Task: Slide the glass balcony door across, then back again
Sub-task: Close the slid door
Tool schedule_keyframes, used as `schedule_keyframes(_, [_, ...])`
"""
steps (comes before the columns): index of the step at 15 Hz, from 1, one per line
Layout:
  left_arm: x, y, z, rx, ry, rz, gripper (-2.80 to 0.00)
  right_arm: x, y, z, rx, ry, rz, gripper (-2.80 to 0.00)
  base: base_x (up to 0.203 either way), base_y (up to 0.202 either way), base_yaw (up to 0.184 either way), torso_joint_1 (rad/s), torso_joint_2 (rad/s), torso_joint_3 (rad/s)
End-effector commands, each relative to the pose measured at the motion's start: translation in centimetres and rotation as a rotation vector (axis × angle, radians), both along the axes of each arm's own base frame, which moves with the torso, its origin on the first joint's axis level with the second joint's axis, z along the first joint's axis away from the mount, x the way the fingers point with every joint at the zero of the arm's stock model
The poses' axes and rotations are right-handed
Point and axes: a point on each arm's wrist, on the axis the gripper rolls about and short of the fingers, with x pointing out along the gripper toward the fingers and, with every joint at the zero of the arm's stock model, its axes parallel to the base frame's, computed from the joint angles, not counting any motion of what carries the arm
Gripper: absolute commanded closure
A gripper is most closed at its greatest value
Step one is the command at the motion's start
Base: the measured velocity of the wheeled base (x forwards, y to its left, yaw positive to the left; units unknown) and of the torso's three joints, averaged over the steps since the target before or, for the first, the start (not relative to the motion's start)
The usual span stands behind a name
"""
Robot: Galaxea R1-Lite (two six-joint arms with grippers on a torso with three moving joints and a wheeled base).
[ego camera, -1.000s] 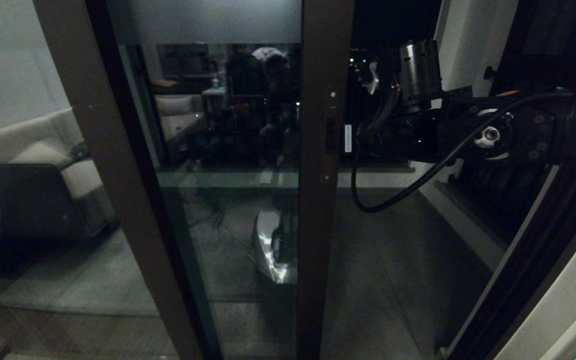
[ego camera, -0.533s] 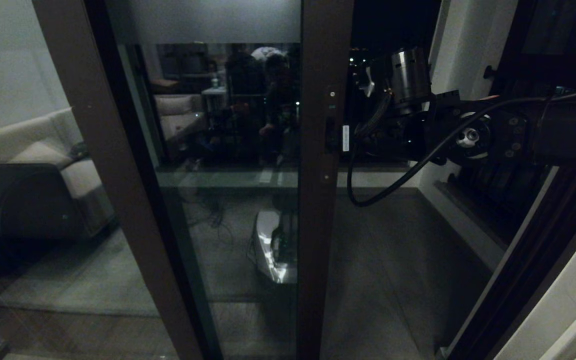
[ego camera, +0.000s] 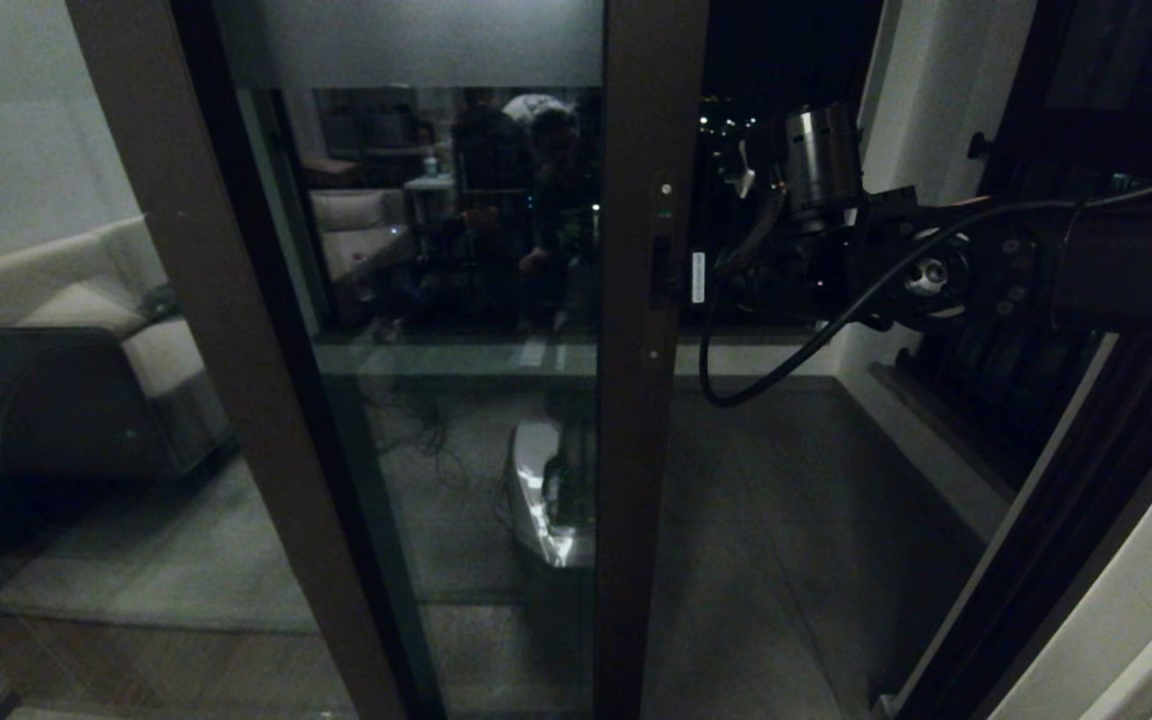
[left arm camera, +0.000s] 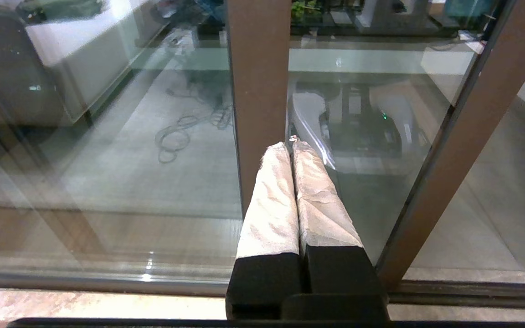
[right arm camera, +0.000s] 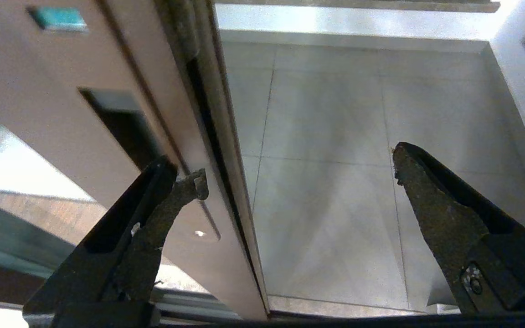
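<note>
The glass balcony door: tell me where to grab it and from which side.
Hook a fingertip of the right gripper into the recessed pull slot in the glass balcony door, coming from the open doorway side. The flat frame offers no other purchase, and that gripper already hangs open beside the slot.

Glossy glass balcony door [ego camera: 456,300] in smooth brown frame.
</note>
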Motion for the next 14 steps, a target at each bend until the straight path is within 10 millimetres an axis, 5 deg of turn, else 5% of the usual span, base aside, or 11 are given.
schedule_keyframes(1, [0.0, 0.0, 0.0, 0.000, 0.000, 0.000, 0.00, 0.5, -0.1, -0.1, 0.008, -0.006, -0.012, -2.80, 0.000, 0.000, 0.000, 0.000, 0.00, 0.000])
schedule_keyframes(14, [0.0, 0.0, 0.0, 0.000, 0.000, 0.000, 0.00, 1.9, -0.6, -0.6, 0.008, -0.009, -0.042, -2.80, 0.000, 0.000, 0.000, 0.000, 0.00, 0.000])
